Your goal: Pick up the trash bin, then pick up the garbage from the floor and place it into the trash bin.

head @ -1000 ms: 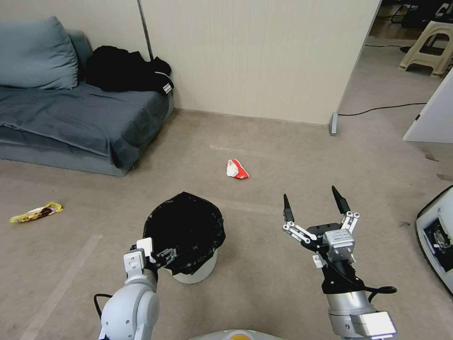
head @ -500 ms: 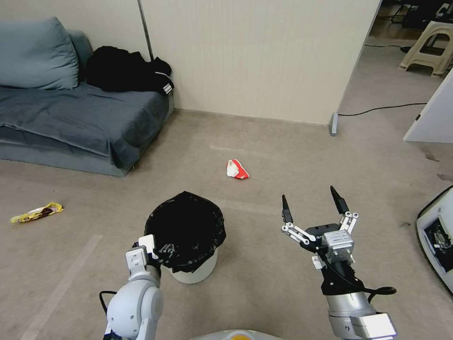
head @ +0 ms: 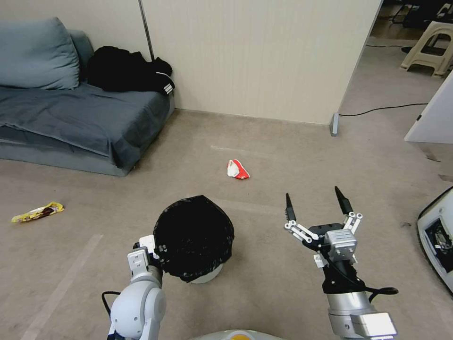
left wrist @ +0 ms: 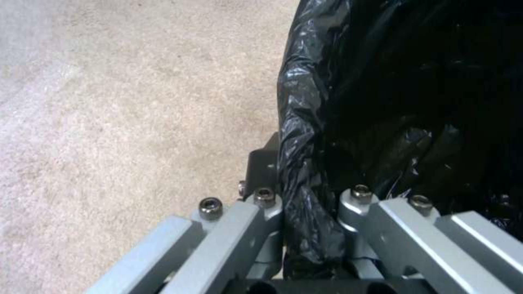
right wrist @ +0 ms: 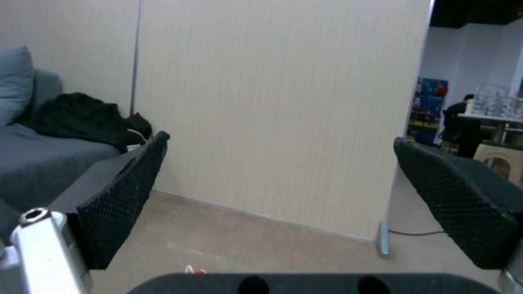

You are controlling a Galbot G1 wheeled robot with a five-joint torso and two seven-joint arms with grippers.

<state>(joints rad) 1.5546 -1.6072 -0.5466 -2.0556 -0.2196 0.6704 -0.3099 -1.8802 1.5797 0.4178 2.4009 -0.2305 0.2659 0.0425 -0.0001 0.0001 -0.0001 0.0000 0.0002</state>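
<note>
The left end effector (head: 158,252) sits low in front of the robot at the near-left rim of the trash bin (head: 194,238), its fingers clamped on the rim and the black liner; in the left wrist view the left end effector (left wrist: 308,228) has one finger outside and one inside the wall, with the crumpled liner pinched between them. The left arm is bent, its elbow close to the robot's body. The right end effector (head: 316,203) is held forward over bare floor (head: 283,151) to the right of the bin, fingers spread wide and pointing away from the robot, holding nothing; the right wrist view shows the same wide gap between its two black pads (right wrist: 125,204). The trash bin is a small round white bucket, tilted so that its black-lined mouth faces toward the camera, with only a sliver of white wall visible at its lower edge. A red-white packet (head: 237,169) lies on the floor beyond the bin, well apart from both end effectors. A yellow snack wrapper (head: 37,212) lies far to the left, near a grey sofa (head: 71,118) carrying a black garment (head: 127,71). A partition wall (head: 259,56) stands behind.
</note>
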